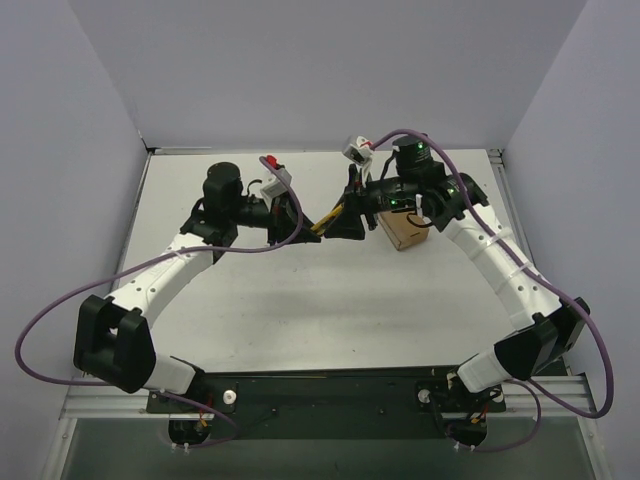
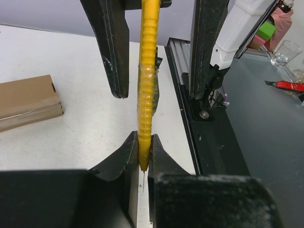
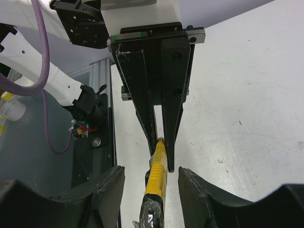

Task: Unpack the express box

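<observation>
Over the far middle of the worktop [image 1: 330, 310], both arms bend inward, wrists nearly meeting. Clamped on the yellow utility knife [image 2: 147, 71] is the left claw [image 2: 143, 159]; the right claw [image 3: 151, 178] stands apart around it. The overhead view shows the express box [image 1: 405, 233] sitting just under the right wrist.

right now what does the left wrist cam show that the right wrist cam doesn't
Only the left wrist view: the box, lying on the table to the left of the knife, plus a glass and a red tool off the table's edge.
Only the right wrist view: a purple cable and the left claw seen head-on.
Both: the yellow knife, the left claw shut on its end, and the right claw open, one finger on each side of the knife.
</observation>
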Controlling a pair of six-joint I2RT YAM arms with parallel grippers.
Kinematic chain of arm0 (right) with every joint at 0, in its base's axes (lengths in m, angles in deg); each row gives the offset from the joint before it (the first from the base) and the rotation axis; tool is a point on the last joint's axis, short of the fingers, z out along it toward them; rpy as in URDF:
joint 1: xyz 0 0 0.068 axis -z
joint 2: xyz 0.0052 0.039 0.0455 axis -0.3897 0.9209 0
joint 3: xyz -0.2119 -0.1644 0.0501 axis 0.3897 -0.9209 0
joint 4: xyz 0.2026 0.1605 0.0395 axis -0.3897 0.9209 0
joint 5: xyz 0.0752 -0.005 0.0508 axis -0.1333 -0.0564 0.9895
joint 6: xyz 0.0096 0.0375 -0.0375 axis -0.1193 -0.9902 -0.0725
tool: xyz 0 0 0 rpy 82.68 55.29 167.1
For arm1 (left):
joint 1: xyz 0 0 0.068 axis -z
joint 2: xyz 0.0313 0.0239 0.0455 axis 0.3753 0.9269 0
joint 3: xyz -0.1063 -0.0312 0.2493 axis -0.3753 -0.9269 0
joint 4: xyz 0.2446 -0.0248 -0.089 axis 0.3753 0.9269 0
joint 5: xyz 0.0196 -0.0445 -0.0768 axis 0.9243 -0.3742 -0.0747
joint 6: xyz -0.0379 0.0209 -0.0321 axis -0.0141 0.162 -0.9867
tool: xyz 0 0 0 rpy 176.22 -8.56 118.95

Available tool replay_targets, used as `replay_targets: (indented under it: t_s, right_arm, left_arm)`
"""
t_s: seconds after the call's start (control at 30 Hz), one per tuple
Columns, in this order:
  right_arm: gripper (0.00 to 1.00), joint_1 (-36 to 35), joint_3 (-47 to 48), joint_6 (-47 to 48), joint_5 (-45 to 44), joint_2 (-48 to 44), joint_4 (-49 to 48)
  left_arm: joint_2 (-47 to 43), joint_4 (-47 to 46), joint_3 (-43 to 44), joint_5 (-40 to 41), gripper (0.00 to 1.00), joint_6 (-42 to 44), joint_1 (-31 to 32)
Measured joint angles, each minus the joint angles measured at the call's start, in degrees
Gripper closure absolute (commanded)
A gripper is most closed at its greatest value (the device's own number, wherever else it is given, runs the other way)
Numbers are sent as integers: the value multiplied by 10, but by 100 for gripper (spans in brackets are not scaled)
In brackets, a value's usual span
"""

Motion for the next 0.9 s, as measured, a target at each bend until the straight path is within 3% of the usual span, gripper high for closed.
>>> replay_targets:
  t_s: [0.43,0.67,0.9]
  right_arm:
    - [64,-11,10,-7,-3,7,-13]
    - [59,-10,10,-10,-5,10,-15]
    - [66,-10,10,-9,-12,10,-23]
  left_arm:
    - [12,-16,9,-5,100,-23,7]
    - [15,-21,9,-7,100,-33,6]
    - [20,-53,9,-6,100,-80,-1]
